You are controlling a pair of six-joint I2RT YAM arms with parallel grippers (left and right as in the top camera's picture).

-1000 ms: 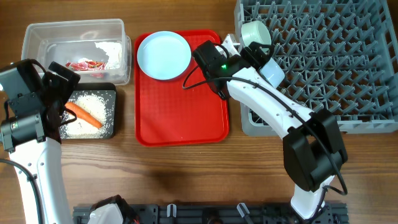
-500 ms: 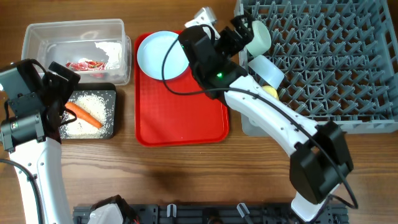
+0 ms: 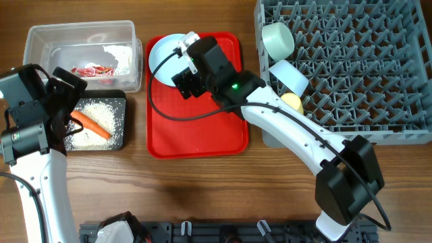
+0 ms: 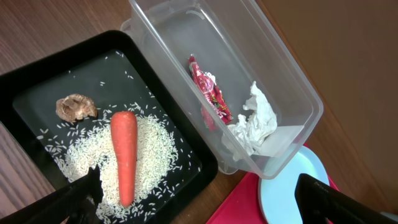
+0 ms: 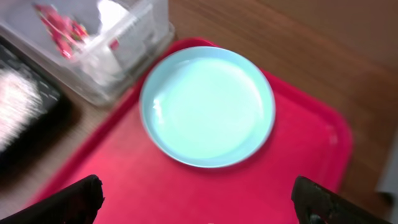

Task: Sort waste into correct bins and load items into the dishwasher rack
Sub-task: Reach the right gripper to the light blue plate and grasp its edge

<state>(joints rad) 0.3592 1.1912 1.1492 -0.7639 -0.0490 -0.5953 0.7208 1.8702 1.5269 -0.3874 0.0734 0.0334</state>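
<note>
A brown wooden table (image 3: 202, 182) is laid out with bins, tray and rack. The right gripper (image 5: 199, 205) is held spread and empty above the pale-blue plate (image 5: 207, 106), which is set in the far left corner of the red serving tray (image 3: 196, 128). The left gripper (image 4: 199, 199) is spread wide over the black tray (image 4: 37, 81), where the carrot (image 4: 124, 155), rice (image 4: 155, 143) and brown scrap (image 4: 76, 107) are laid. The wrapper (image 4: 211, 93) is kept in the clear tub (image 3: 40, 40). A mint bowl (image 3: 278, 39), a second bowl (image 3: 289, 75) and the yellow cup (image 3: 291, 102) are lodged in the grey rack (image 3: 364, 67).

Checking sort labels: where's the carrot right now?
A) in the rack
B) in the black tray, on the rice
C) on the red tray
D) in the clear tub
B: the carrot lies on the rice inside the black tray.
</note>
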